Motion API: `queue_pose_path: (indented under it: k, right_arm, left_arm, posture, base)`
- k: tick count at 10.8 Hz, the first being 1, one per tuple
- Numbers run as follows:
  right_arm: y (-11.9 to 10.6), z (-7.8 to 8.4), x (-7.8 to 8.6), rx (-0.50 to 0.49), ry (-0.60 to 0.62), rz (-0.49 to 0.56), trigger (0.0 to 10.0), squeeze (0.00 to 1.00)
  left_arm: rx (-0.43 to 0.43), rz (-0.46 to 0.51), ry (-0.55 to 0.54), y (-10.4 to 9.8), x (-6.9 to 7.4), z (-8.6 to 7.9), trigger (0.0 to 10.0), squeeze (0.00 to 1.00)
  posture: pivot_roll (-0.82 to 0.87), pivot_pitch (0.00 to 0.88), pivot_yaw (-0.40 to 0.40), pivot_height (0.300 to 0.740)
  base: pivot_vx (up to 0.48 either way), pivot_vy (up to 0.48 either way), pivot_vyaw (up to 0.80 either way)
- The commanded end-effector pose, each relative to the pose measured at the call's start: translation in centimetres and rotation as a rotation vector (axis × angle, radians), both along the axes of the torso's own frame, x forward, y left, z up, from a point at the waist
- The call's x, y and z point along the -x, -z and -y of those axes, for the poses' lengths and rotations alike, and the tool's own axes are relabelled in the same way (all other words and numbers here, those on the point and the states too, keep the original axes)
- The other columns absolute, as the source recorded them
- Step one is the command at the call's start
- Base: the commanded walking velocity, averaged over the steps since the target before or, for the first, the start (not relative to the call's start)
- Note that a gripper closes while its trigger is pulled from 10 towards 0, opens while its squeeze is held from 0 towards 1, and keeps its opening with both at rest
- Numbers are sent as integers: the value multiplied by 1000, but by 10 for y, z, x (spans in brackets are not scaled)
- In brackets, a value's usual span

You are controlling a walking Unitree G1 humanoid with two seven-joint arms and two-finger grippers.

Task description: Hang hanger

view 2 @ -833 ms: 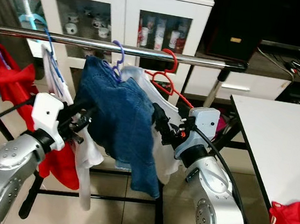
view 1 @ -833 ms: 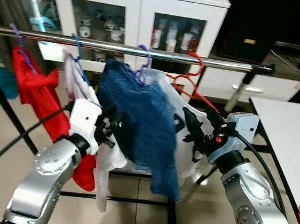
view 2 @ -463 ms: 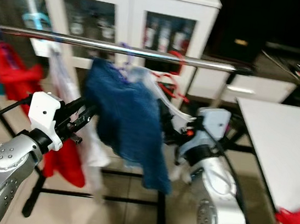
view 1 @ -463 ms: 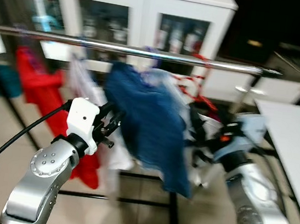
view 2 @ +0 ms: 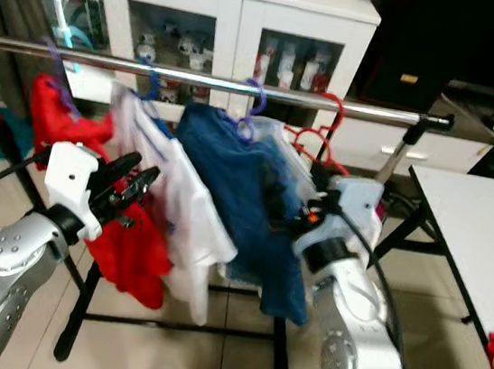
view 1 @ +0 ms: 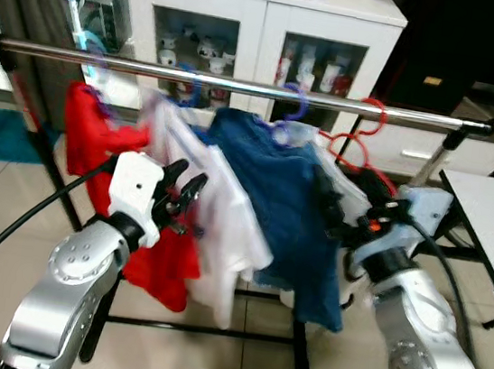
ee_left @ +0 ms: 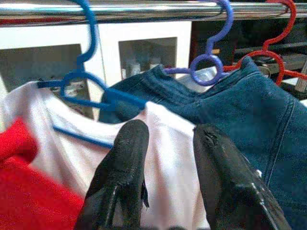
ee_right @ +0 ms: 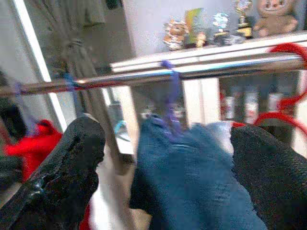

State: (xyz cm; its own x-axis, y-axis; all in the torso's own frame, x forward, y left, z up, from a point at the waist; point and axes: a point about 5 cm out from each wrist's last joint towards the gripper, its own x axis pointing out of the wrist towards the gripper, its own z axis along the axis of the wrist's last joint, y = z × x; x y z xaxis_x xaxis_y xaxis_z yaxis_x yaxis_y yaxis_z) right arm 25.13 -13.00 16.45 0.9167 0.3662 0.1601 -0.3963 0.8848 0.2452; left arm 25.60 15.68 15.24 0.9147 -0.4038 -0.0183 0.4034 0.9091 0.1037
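Four hangers on rail (view 1: 242, 86); four garments hanging. Left hand (ee_left: 165, 158), right hand (ee_right: 158, 158) both spread, empty.

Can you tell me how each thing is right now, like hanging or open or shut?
Rail: level, holding four hangers.
Red shirt: hanging.
White shirt: hanging on blue hanger.
Denim jacket: hanging on purple hanger.
Red hanger: hooked on rail.
Cabinet: doors shut.
Left gripper: open, empty.
Right gripper: open, empty.
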Motion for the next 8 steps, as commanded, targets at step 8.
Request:
queue_pose_path:
  k: [8]
  right_arm:
    - [4, 10, 0, 34, 77, -14, 10000, 1000]
  left_arm:
    - [5, -10, -6, -1, -9, 3, 10000, 0]
  posture:
    - [-74, 3, 13, 740]
  base:
    - [0, 330, 0]
